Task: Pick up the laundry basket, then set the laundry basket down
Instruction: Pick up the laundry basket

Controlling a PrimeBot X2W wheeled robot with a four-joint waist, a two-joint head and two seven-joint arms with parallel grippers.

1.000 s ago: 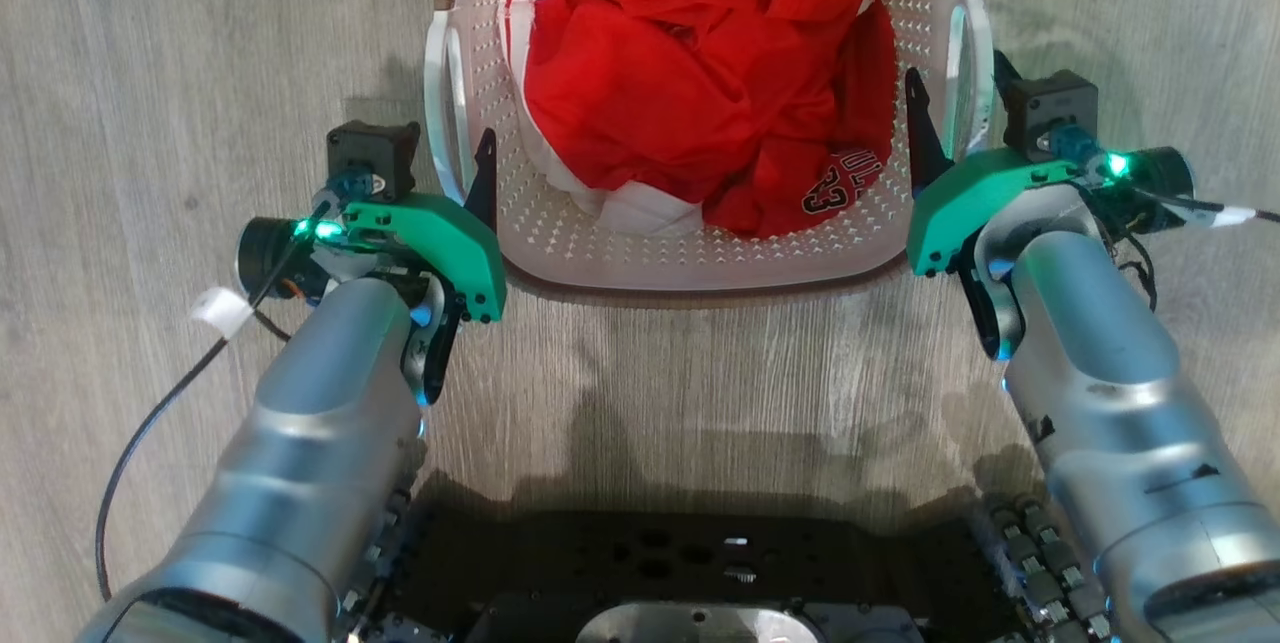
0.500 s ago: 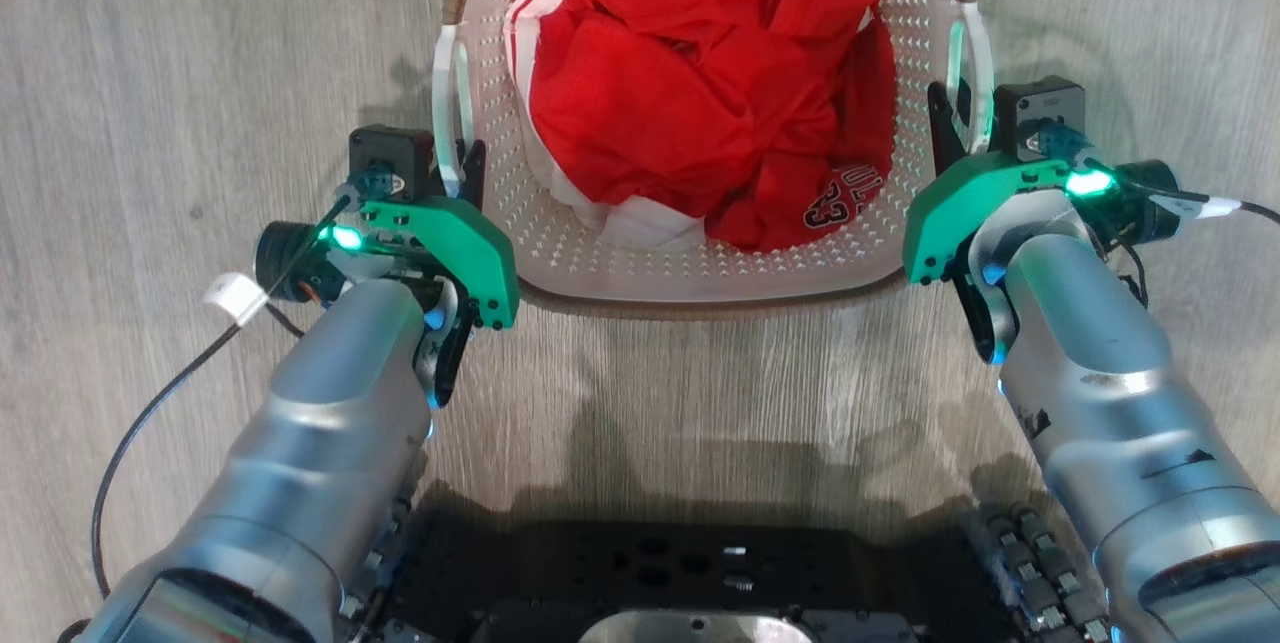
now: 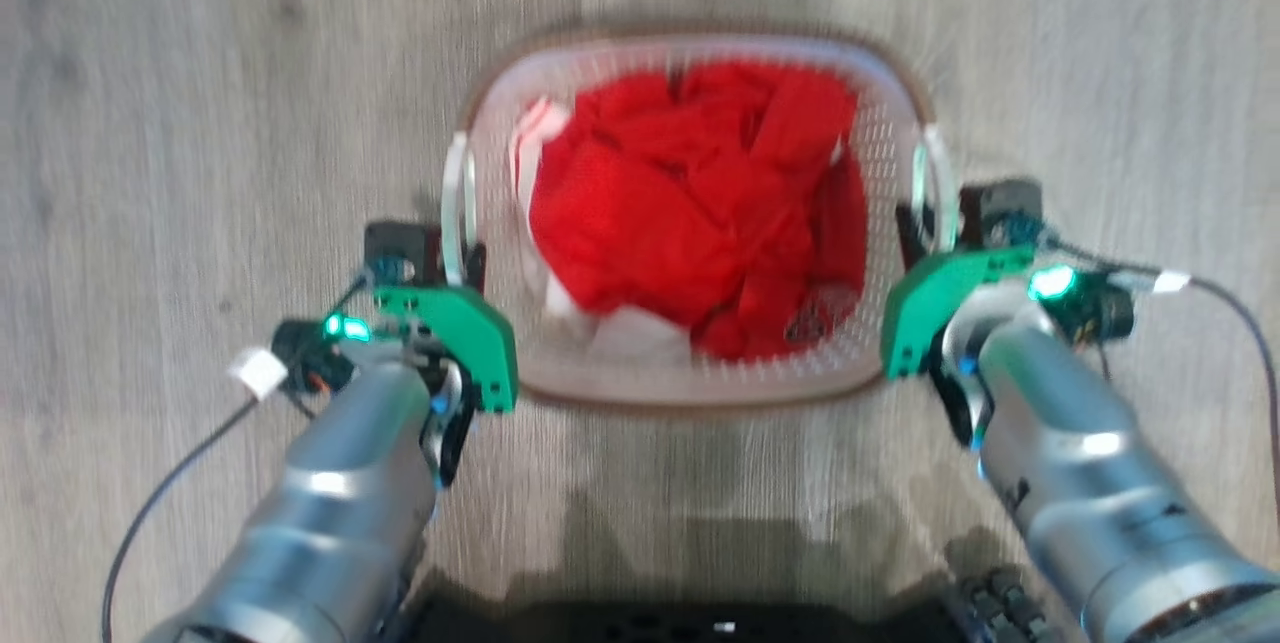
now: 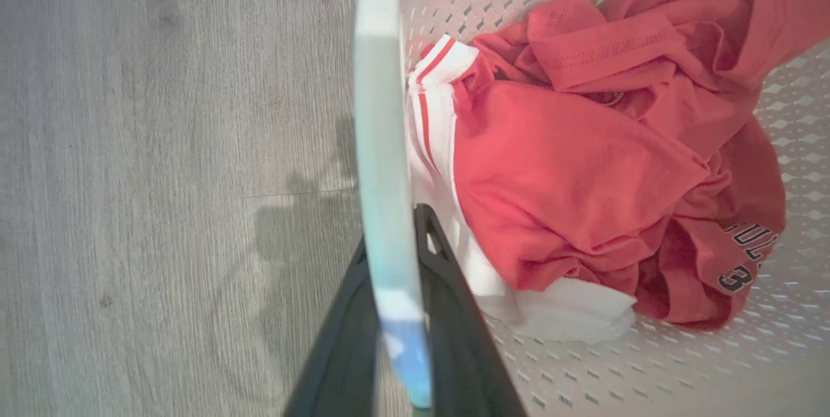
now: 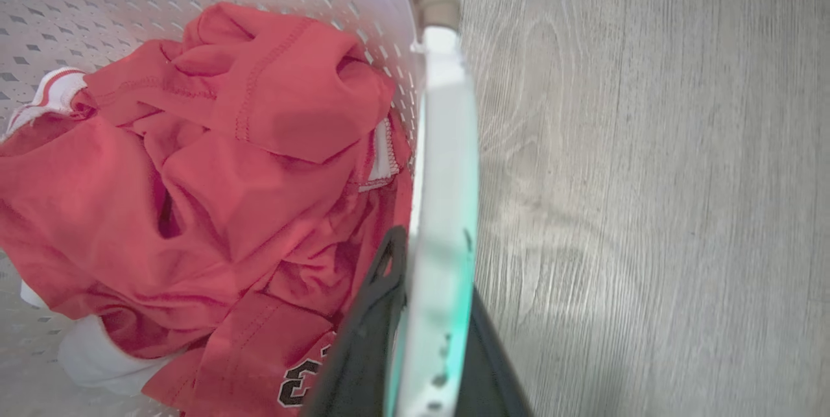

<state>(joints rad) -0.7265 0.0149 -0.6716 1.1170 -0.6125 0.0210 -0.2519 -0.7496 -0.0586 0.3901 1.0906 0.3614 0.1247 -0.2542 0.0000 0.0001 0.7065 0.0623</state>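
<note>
The laundry basket (image 3: 690, 35), white and perforated with a brown rim, sits in the middle of the blurred head view above the pale floor, full of red clothes (image 3: 700, 213). My left gripper (image 3: 462, 258) is shut on the basket's left handle (image 4: 382, 144), whose white strip runs between the dark fingers (image 4: 454, 313) in the left wrist view. My right gripper (image 3: 925, 223) is shut on the right handle (image 5: 447, 144), with one dark finger (image 5: 369, 313) inside the basket wall and the other outside.
Grey wood-look floor (image 3: 200, 123) lies all around the basket. My dark base (image 3: 700, 623) shows at the bottom edge of the head view. A black cable (image 3: 170, 493) trails from the left wrist and another (image 3: 1240, 313) from the right.
Both grippers went from open beside the handles to shut on them. The head view has since shifted and blurred, so the basket and arms now look smaller and lower in it.
</note>
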